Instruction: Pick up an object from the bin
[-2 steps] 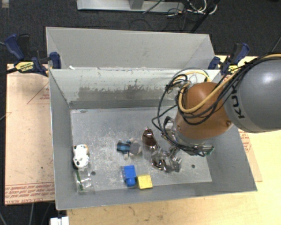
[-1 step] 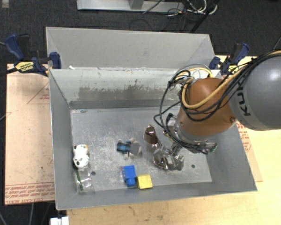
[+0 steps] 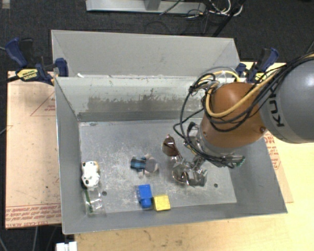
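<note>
The end effector (image 3: 191,175) sits low in the grey metal bin (image 3: 68,140), near a small brown rounded object (image 3: 170,147); its opening cannot be told.

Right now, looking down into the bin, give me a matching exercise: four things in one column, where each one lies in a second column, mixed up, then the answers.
Things
1. white toy figure
2. yellow block
3. brown piece
4. blue block

Places
A. just up and left of the claw, close to the arm
B. near the left wall of the bin
C. front of the floor, against the yellow block's left side
D. front of the floor, against the blue block's right side

Pairs: 1-B, 2-D, 3-A, 4-C
</note>
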Motion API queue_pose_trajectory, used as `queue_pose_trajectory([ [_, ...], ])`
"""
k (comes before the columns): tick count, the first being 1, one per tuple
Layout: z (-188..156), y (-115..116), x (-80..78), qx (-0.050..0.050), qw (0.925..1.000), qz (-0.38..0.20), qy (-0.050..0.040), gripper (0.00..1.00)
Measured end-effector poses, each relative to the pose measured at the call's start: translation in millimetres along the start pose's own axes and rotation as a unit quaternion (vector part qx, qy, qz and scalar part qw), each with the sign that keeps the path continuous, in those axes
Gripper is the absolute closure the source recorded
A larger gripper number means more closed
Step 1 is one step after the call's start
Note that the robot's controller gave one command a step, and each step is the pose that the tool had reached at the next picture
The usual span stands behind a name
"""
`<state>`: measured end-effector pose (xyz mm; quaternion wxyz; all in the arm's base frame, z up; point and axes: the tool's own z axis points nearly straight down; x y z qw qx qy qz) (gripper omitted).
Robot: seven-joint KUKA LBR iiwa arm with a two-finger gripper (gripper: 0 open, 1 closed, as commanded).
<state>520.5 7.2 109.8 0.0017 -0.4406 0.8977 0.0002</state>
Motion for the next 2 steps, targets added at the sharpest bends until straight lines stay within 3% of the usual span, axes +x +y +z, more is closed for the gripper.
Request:
queue_pose_trajectory([
  [2, -25, 1, 0.3, -0.001, 1.0000, 0.000, 0.0006, 1.00],
])
